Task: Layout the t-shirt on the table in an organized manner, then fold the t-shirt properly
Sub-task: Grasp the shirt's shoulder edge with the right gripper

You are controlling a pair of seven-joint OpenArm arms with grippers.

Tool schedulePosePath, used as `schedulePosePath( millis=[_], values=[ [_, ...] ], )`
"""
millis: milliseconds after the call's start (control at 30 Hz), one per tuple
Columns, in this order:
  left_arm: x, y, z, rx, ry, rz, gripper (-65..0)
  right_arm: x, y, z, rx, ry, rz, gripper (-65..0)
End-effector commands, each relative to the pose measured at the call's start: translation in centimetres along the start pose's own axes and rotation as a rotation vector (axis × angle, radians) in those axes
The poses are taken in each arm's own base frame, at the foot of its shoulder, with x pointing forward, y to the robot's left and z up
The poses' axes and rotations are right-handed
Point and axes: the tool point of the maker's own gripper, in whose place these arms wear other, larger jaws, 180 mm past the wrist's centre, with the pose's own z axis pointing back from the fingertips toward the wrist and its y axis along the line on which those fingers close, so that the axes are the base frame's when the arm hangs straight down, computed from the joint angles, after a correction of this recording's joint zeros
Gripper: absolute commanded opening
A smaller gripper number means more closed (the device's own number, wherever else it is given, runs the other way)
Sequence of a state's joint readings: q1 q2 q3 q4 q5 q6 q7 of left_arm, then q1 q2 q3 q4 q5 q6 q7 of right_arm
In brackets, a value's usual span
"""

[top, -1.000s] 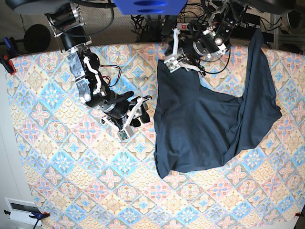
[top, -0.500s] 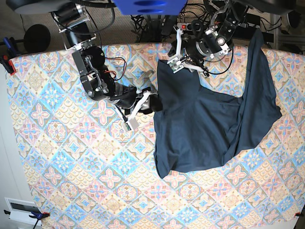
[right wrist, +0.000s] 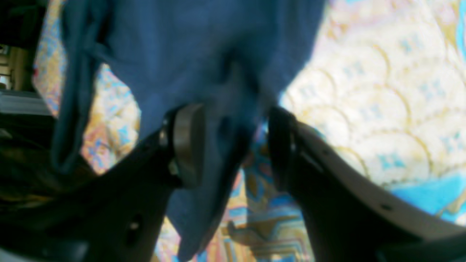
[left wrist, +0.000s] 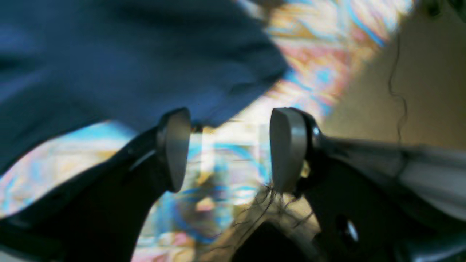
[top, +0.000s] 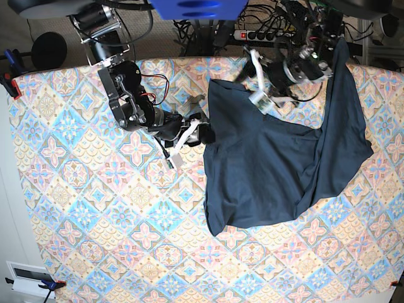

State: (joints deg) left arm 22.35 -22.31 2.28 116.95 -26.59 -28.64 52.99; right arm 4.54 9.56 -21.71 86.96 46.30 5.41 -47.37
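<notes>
The dark navy t-shirt (top: pixel 284 164) lies rumpled on the right half of the table (top: pixel 95 208), with one part reaching up past the far edge. My right gripper (top: pixel 199 134) is at the shirt's left edge. In the right wrist view it (right wrist: pixel 233 145) stands open with a fold of the shirt (right wrist: pixel 204 47) hanging between its fingers (right wrist: pixel 187 143). My left gripper (top: pixel 255 79) hovers at the shirt's upper edge. The left wrist view shows it (left wrist: pixel 229 149) open over bare table, with the shirt's edge (left wrist: pixel 127 54) just beyond its left finger (left wrist: pixel 174 145).
Cables and a power strip (top: pixel 252 35) lie behind the table's far edge. A clamp (top: pixel 9 82) grips the left edge. A white box (top: pixel 28 278) sits off the near left corner. The patterned table stretches wide to the left and front of the shirt.
My left gripper opened wider above the shirt's upper edge and swung to the right. My right gripper travelled right to the shirt's left edge, where its jaws widened around the fabric.
</notes>
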Motion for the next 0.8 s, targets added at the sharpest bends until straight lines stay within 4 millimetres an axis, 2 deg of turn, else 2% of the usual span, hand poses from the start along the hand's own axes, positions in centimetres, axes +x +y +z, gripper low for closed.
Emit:
schedulePosePath(
  millis=[0, 133, 300, 433, 567, 767],
  values=[
    [0.8, 0.8, 1.0, 0.015, -0.048, 0.024, -32.7, 1.8, 0.7, 0.2, 0.023, -0.051, 0.020, -38.0],
    [1.6, 4.4, 3.9, 0.077, -0.129, 0.129, -35.9, 1.7, 1.7, -0.5, 0.046, -0.053, -0.003, -38.0],
    [2.1, 6.9, 6.5, 0.123, -0.175, 0.164, -36.9, 0.7, 1.2, -1.3, 0.038, -0.026, -0.035, -38.0],
    [1.5, 9.3, 8.7, 0.215, -0.185, 0.187, -36.9, -0.6, 0.3, -1.9, 0.022, 0.006, -0.068, -38.0],
    [1.3, 10.4, 9.8, 0.260, -0.191, 0.196, -36.9, -1.1, 0.2, -2.3, 0.020, 0.021, -0.085, -38.2],
    [0.4, 12.3, 11.5, 0.336, -0.191, 0.225, -36.9, -0.9, 1.5, -2.9, 0.047, 0.012, -0.096, -38.8]
  ],
)
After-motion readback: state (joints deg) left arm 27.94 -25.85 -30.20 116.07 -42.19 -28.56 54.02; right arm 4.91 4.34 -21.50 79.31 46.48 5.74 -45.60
